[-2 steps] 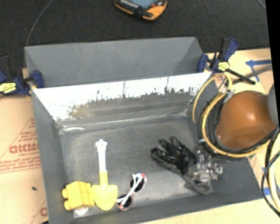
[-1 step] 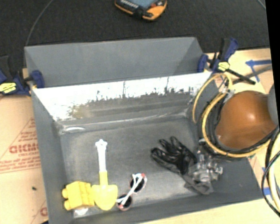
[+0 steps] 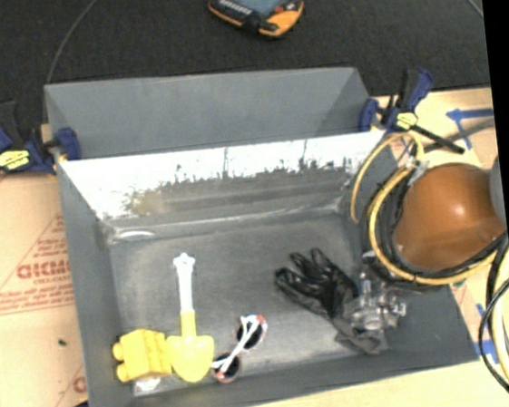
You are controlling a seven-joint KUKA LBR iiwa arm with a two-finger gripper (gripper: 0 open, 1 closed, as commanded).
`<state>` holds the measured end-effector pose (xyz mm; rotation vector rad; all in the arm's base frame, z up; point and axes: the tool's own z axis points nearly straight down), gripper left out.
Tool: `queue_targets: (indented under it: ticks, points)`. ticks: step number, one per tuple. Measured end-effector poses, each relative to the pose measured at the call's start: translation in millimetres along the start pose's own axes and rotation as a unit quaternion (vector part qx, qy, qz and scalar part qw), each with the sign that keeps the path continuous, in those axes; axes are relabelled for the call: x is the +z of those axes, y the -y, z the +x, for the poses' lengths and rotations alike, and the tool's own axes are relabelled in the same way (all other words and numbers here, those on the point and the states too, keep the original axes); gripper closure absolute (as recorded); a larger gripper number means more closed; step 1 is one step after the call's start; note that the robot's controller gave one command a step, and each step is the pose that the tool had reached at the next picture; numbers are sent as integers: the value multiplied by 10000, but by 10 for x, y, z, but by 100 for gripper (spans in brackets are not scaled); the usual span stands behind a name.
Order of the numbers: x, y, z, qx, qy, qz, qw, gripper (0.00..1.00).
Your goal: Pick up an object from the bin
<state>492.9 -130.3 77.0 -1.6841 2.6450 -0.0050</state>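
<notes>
gripper low at the bin's lower right, next to a black pronged thing

the gripper [image 3: 373,310] hangs under the arm's orange cover [image 3: 443,213], close to the floor of the bin [image 3: 241,245] and just beside the right end of a black, many-pronged thing [image 3: 311,281] lying right of centre. whether it is open or closed cannot be told. well apart on the left lie a yellow scoop [image 3: 190,333], a yellow block [image 3: 142,355] and a white-and-red piece [image 3: 242,338].
</notes>
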Motion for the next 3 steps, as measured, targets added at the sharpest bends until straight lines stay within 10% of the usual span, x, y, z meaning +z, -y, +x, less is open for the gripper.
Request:
queue_targets:
  ticks: [3]
  points:
    - [-562, 12, -3, 21, 2, 7, 10000, 100]
